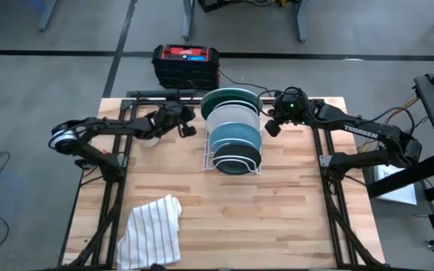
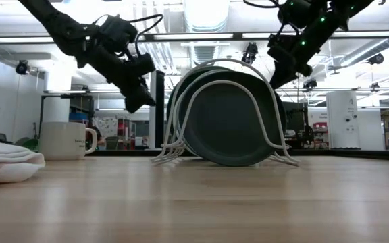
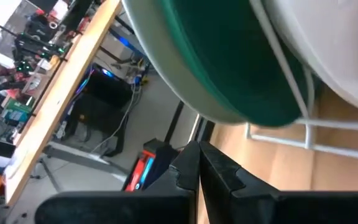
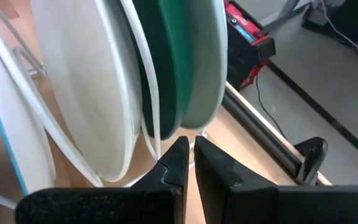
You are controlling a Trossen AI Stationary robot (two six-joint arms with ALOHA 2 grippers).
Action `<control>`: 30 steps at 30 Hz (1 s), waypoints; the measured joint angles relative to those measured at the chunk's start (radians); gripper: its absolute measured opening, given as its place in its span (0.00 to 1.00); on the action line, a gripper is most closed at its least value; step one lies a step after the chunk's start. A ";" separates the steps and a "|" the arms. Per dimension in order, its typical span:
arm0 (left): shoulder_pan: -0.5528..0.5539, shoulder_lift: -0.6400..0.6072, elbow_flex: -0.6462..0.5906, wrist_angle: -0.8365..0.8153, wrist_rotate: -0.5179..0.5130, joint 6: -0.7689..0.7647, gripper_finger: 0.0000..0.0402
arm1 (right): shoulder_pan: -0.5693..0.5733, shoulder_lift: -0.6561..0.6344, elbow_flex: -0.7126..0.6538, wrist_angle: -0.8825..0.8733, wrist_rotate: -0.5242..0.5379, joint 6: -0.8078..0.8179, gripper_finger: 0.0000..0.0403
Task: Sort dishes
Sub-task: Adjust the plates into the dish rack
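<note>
A white wire rack (image 1: 232, 162) stands at the table's middle far side. Several round plates stand on edge in it. From far to near they are dark green (image 1: 230, 98), white, teal (image 1: 235, 137) and blackish. My left gripper (image 1: 189, 125) hangs shut just left of the rack, its tips (image 3: 197, 152) close under the green plate's rim (image 3: 229, 109). My right gripper (image 1: 272, 126) hangs shut just right of the rack, its tips (image 4: 190, 144) near the same plate's edge (image 4: 194, 93). Neither holds anything.
A white striped cloth (image 1: 153, 229) lies crumpled at the near left. A white mug (image 2: 65, 140) stands on the table left of the rack, under my left arm. A red and black box (image 1: 187, 64) sits on the floor beyond the far edge.
</note>
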 joint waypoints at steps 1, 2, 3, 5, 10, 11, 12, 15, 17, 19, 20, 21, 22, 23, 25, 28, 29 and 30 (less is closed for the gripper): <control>0.011 0.014 0.005 0.016 0.008 -0.004 0.00 | 0.000 -0.004 0.000 -0.001 0.000 0.000 0.05; 0.021 0.032 0.011 0.031 0.008 -0.009 0.00 | 0.001 -0.005 0.000 -0.001 0.000 0.000 0.05; 0.031 0.053 0.019 0.046 0.003 -0.022 0.00 | 0.001 -0.006 0.000 0.000 0.000 0.000 0.05; 0.048 0.093 0.048 0.065 -0.028 -0.071 0.00 | 0.002 -0.004 0.000 -0.001 0.000 0.005 0.05; 0.053 0.194 0.123 0.049 -0.054 -0.122 0.00 | 0.002 0.018 0.000 0.000 0.000 0.016 0.05; 0.052 0.212 0.133 0.048 -0.053 -0.121 0.00 | 0.002 0.023 0.000 0.000 0.000 0.016 0.05; 0.052 0.229 0.145 0.044 -0.054 -0.121 0.00 | 0.002 0.028 0.000 0.000 0.000 0.016 0.05; 0.051 0.273 0.170 0.048 -0.049 -0.122 0.00 | 0.002 0.040 0.000 0.000 0.000 0.016 0.05; 0.050 0.296 0.179 0.042 -0.043 -0.122 0.00 | 0.002 0.043 0.000 0.003 0.000 0.016 0.05; 0.049 0.306 0.180 0.042 -0.042 -0.122 0.00 | 0.002 0.048 0.000 0.003 0.000 0.016 0.05; 0.049 0.308 0.181 0.045 -0.042 -0.122 0.00 | 0.002 0.049 0.000 0.005 0.000 0.016 0.05; 0.049 0.308 0.181 0.048 -0.041 -0.122 0.00 | 0.002 0.049 0.000 0.006 0.000 0.016 0.05; 0.049 0.308 0.181 0.045 -0.041 -0.123 0.00 | 0.002 0.049 0.000 0.008 0.000 0.016 0.05; 0.048 0.308 0.181 0.047 -0.041 -0.124 0.00 | 0.002 0.049 0.000 0.011 0.000 0.016 0.05; 0.048 0.304 0.181 0.054 -0.017 -0.132 0.00 | 0.002 0.049 0.000 0.019 0.000 0.016 0.05; 0.047 0.298 0.181 0.077 0.033 -0.141 0.00 | 0.002 0.049 0.000 0.032 0.000 0.015 0.05; 0.047 0.297 0.181 0.078 0.036 -0.142 0.00 | 0.002 0.049 0.000 0.033 0.000 0.016 0.05; 0.047 0.297 0.181 0.077 0.037 -0.142 0.00 | 0.002 0.049 0.000 0.032 0.000 0.016 0.05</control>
